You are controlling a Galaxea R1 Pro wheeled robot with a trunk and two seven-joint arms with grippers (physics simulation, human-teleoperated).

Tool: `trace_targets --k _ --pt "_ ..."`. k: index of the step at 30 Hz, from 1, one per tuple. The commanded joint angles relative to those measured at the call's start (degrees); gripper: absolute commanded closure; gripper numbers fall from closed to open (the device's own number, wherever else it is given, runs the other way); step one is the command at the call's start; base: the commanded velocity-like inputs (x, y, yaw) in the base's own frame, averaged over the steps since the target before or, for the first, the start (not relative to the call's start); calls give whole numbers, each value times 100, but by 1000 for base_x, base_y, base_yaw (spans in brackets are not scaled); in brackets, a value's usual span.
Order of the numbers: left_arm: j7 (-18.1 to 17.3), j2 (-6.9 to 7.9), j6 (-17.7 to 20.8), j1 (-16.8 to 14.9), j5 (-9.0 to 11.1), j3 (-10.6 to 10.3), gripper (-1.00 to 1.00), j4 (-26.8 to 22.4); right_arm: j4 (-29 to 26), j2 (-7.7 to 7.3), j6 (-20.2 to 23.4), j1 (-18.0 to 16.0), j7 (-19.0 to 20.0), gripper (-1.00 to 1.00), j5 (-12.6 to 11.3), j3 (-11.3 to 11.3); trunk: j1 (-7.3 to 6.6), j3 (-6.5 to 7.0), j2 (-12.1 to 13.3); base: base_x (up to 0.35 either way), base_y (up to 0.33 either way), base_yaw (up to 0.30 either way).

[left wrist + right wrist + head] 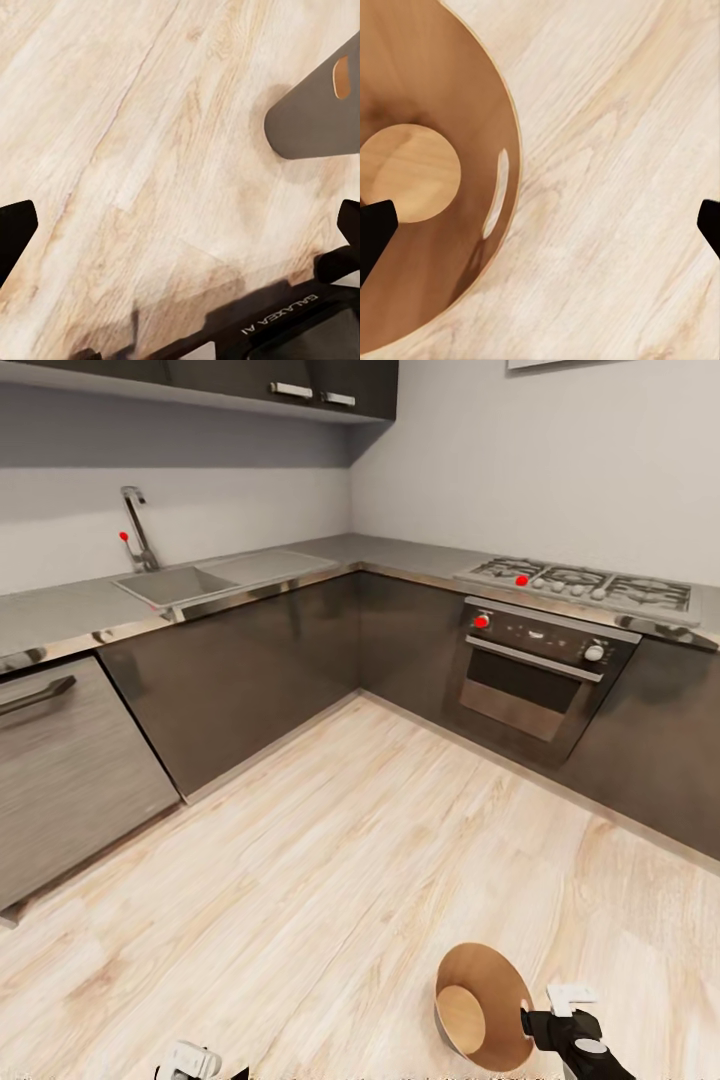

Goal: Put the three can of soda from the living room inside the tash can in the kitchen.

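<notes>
Risk: no soda can lies in the bin, whose tan floor is bare; the cans are probably yet to be fetched
Cause: right gripper hovers over the rim and could tip the bin
Bin: lower right of head view, on the wood floor
Right gripper: fingers spread wide, holding nothing
Left gripper: wide open, empty, hanging low over the floor

Home kitchen: sink, oven, hob.
</notes>
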Motion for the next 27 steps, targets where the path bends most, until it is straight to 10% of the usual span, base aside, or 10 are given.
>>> trace_targets --k 1,27 --pt "0 0 0 0 0 0 -100 0 0 0 -1 0 0 -100 0 0 0 -10 0 0 0 0" --pt "0 1 0 0 1 0 -100 -8 0 0 -3 0 0 -100 0 0 198 -399 -361 0 0 0"
